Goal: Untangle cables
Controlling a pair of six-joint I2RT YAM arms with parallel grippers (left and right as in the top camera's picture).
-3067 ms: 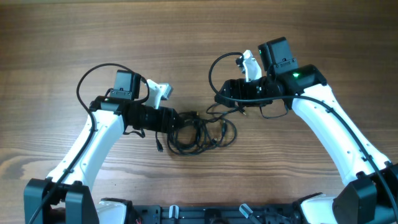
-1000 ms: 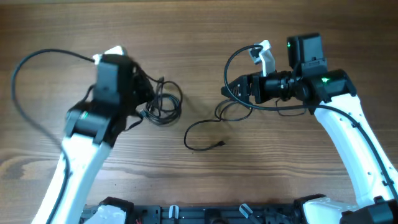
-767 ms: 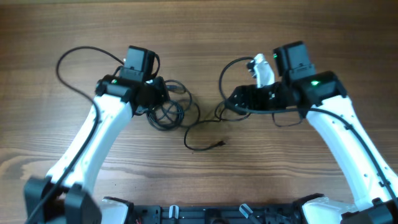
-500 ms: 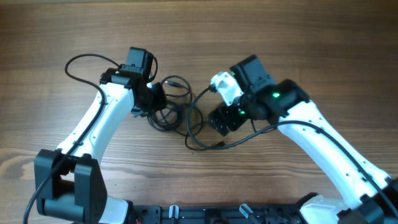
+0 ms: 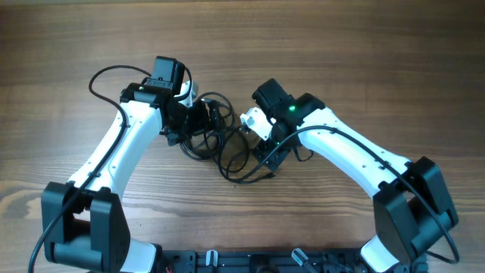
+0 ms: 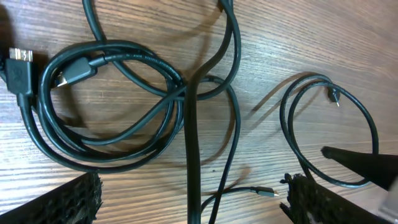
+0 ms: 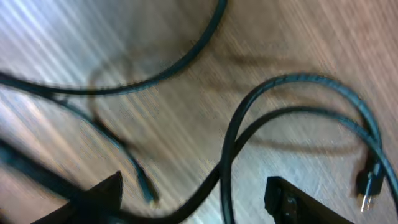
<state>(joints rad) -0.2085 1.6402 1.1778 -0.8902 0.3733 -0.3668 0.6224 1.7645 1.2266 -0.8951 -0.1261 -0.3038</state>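
Both arms are white shells joined by black cylindrical joints. The left arm (image 5: 121, 148) carries a black camera box (image 5: 168, 73) and a black wire loop (image 5: 106, 72) at the upper left. A green light (image 5: 290, 108) glows on the right arm (image 5: 356, 155). The left wrist view's lower corners show black ridged fingers (image 6: 68, 200).

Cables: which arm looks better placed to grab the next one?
Probably the right: the right gripper is open astride a loose cable strand. The left gripper, also open, hangs over the denser coil.

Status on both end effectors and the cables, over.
Left end effector open above cables. Right end effector open, strand between jaws. Cables looped together, not separated. Nothing else obstructing.
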